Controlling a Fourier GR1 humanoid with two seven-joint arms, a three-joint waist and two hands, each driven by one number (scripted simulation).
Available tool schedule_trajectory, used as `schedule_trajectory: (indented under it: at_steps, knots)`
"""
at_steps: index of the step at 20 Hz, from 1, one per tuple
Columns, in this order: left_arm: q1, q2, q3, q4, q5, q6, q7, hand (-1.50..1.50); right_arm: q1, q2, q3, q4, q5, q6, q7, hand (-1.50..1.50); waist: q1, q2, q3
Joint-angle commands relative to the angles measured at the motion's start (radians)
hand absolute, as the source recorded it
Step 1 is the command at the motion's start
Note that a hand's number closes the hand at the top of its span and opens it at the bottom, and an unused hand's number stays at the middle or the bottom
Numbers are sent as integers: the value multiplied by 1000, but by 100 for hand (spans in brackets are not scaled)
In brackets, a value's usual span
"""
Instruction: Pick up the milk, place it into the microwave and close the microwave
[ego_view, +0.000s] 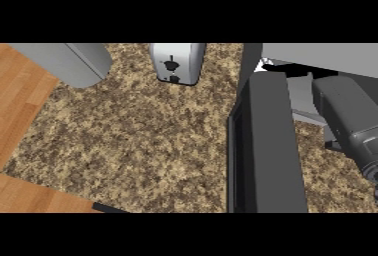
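1. Where the view is nearest the robot, the speckled brown counter fills the middle, with wood flooring along its left side and lower left corner.
2. Right of centre, the dark microwave door stands swung open, running as a long panel from the lower edge up toward the oven.
3. Just right of the door, the grey right forearm comes in from the right edge and slants up toward the mouth of the microwave, whose pale grey body sits in the upper right corner.
4. The right hand is not clear: the arm's far end meets dark shapes at the oven mouth, so I cannot tell how far it is open or whether it has hold of anything.
5. The milk cannot be picked out for certain; a small white patch shows at the oven mouth, just past the door's far end.
6. Farther back, a silver toaster stands on the counter, left of the microwave.
7. At far left, a grey rounded shape overlaps the counter's edge; what it is I cannot tell.
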Motion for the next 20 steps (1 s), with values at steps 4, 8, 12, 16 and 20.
schedule_trajectory:
  at_steps: [4,8,12,16,20]
  knots:
    - [-22,14,-2,30,-5,1,15,-150,-51,67,59,31,61,-42,82,-150,4,-10,-6]
    - [-26,23,-7,33,4,-2,29,-150,-94,112,49,26,54,-87,124,-150,-4,-18,-6]
    - [-50,27,-16,54,-10,5,41,-150,-138,155,46,14,56,-106,141,-150,-20,-20,-6]
    - [-47,10,-38,64,-23,4,39,-150,-118,164,25,-4,42,-117,94,-150,-39,-26,-5]
    - [-40,23,-33,81,-18,-20,39,-150,-95,178,-4,-16,21,-173,71,-150,-55,-35,-5]
